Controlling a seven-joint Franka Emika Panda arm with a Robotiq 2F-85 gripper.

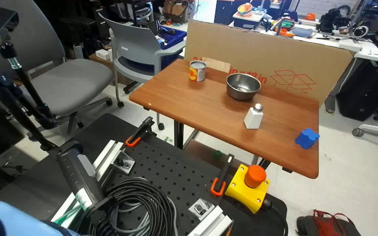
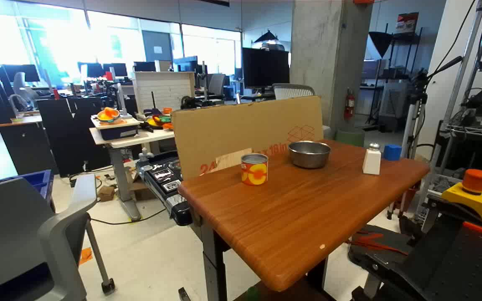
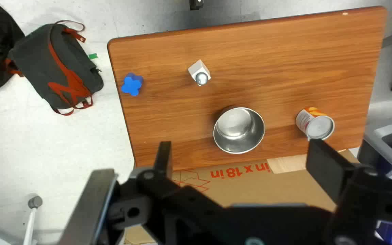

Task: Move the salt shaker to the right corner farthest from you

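The salt shaker (image 1: pixel 253 118) is white with a silver top and stands upright on the reddish-brown tabletop (image 1: pixel 182 98). It also shows in an exterior view (image 2: pixel 372 162) and in the wrist view (image 3: pixel 196 69). The far right corner (image 1: pixel 314 104) of the tabletop lies by the cardboard; in the wrist view this corner (image 3: pixel 141 161) is at lower left, near a finger. My gripper (image 3: pixel 240 142) is open and holds nothing. Its fingers are wide apart, high above the table, and the shaker lies beyond them in the picture. The gripper is out of view in both exterior views.
A metal bowl (image 1: pixel 243 86) stands between the shaker and the cardboard panel (image 1: pixel 258 49) at the far edge. A blue lobed block (image 1: pixel 307 138) is near the right edge. An orange-labelled can (image 1: pixel 198 71) stands at the far left. A yellow stop-button box (image 1: pixel 246 193) is on the black mount.
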